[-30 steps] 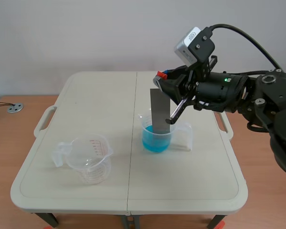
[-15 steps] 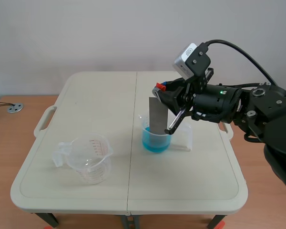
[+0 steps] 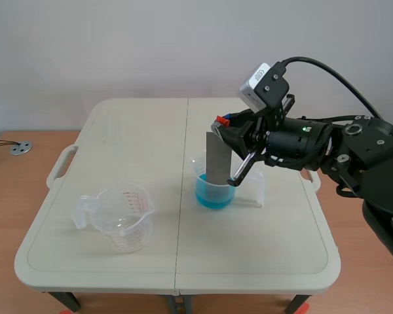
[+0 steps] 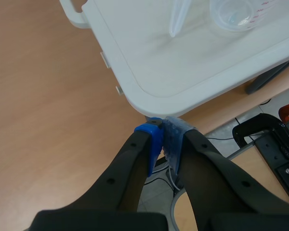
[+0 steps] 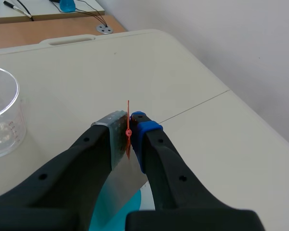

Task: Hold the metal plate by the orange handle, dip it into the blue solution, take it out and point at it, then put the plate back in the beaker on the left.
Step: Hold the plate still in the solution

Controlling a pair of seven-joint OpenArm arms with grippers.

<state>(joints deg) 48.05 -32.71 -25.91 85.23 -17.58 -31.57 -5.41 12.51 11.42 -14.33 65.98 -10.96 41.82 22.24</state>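
Right jaws pinched the small orange handle (image 3: 217, 121) atop the thin grey metal plate (image 3: 216, 157), which was held upright. Its lower end stood inside the clear plastic beaker of blue solution (image 3: 215, 191), at or just below the liquid surface. Recommended: keep a firm pinch, hold the plate vertical, and stay clear of the beaker wall. Left jaws were pressed together, empty, beyond the pale tabletop (image 3: 131, 131) edge. Red graduations on the empty clear measuring beaker (image 3: 123, 219) were illegible; no brand was seen.

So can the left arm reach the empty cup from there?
Probably yes. The left gripper hangs off the table corner, with nothing between it and the empty beaker. Its shut fingers would have to open first.
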